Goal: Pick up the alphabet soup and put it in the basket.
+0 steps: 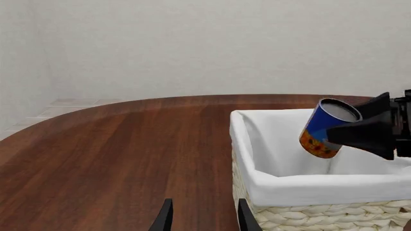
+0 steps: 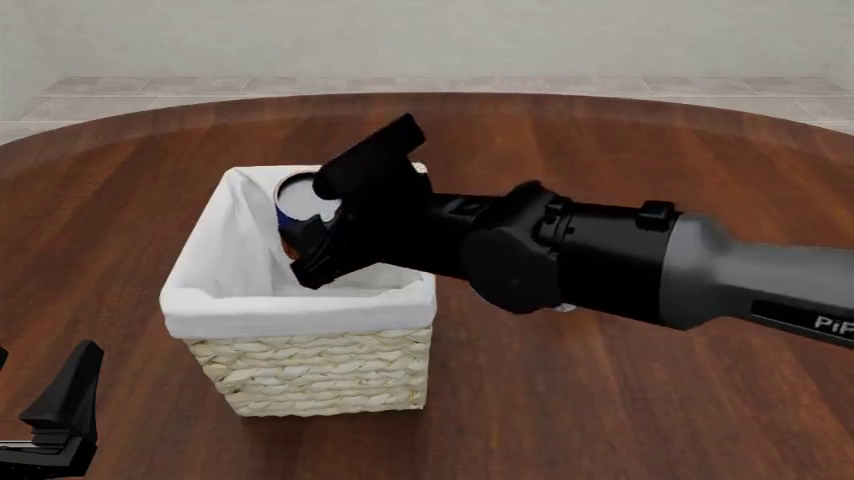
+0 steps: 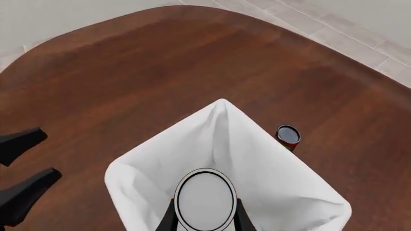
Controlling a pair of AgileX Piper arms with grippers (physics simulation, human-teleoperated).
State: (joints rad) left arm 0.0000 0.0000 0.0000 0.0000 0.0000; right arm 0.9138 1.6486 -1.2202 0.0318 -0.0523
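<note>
Front view: your right end effector clamps alphabet soup, tilted, above basket interior. Left end effector parted, unloaded, near basket corner on tabletop. Small dark red can stands just beside basket.

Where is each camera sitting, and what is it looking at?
Front view: above and behind the arms, looking down at the basket; the right arm and left claw show.
Left wrist view: behind the left claw, low, facing the basket sideways.
Right wrist view: behind the right claw, looking down into the basket.
All three share the alphabet soup.
</note>
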